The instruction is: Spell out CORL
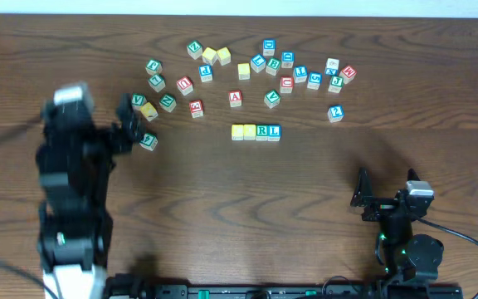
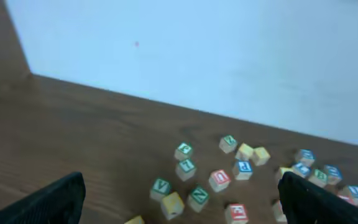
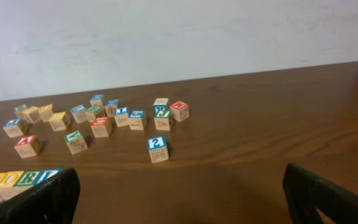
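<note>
Right gripper, nearer than and right of the CORL row, and left gripper, well left of it, both stand jaws apart, empty. The row's four touching cubes read C, O, R, L, so the spelling looks finished. Just beyond it sits a red A cube, with spare letter blocks farther back.

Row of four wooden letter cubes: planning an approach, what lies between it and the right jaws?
Only bare brown wooden table, as the overhead view shows.

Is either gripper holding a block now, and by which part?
Nothing is held: the left gripper and the right gripper both stand open and empty.
</note>
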### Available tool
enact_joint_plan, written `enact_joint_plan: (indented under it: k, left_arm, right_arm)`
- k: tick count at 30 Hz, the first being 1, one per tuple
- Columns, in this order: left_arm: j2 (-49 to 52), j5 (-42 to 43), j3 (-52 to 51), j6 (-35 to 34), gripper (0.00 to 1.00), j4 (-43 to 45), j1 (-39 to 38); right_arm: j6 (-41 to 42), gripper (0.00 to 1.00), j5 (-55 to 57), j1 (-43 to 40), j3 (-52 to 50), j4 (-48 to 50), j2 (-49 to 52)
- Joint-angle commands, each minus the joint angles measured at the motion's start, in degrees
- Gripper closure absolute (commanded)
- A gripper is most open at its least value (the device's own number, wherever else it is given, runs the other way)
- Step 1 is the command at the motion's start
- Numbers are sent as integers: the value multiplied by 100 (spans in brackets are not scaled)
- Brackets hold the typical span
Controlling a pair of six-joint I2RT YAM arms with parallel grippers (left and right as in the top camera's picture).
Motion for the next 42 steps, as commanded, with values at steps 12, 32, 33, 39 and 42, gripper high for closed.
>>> enact_joint_plan:
  k: [12, 32, 33, 39, 42]
  left_arm:
    - [-3171, -114, -3536, 570, 2, 1521, 105]
    - [-4330, -114, -3989, 844, 2, -26, 103]
    - [-4330, -114, -3989, 844, 2, -28, 103]
    - [-4330, -111, -3989, 841, 3, -26, 57]
    - [-4330, -111, -3989, 841, 2, -24, 2]
  right_arm:
    - [-35, 1, -17, -17, -20, -9, -33]
    - [-35, 1, -17, -17, -20, -9, -28]
    - [-35, 1, -17, -17, -20, -9, -28]
    - [-35, 1, -17, -17, -20, -9, -28]
    - [-35, 1, -17, -17, -20, -9, -28]
